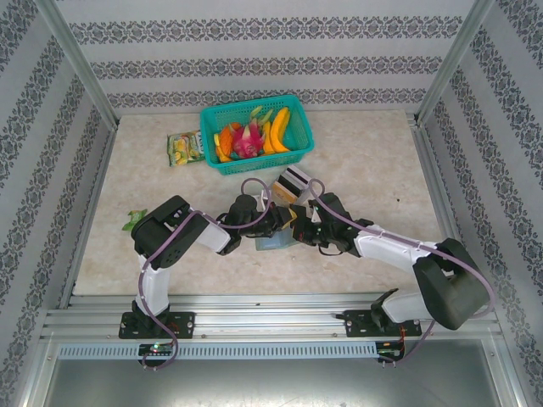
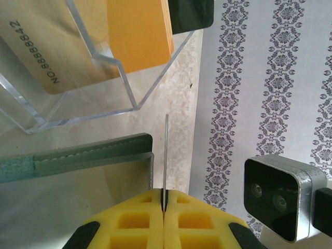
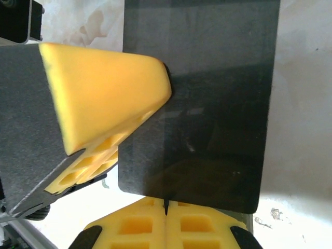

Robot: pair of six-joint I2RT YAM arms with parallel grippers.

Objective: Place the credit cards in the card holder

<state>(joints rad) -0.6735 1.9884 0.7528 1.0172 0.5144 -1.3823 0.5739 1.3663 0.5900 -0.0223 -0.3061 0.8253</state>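
Left gripper point(image 2: 165, 202) pinches thin dark plastic card point(image 3: 207, 93) by its edge; right gripper point(image 3: 166, 207) we see pressed together. Clear plastic box point(image 2: 150, 88) holds tan card point(image 2: 46, 46) and orange card point(image 2: 140, 31), near grey-green wallet point(image 2: 88, 155).

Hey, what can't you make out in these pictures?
Top view: card holder mostly covered by left gripper and right gripper.
Left wrist view: held card edge-on, face unseen; card holder cut off at left edge.
Right wrist view: held card's left part behind left gripper's finger.
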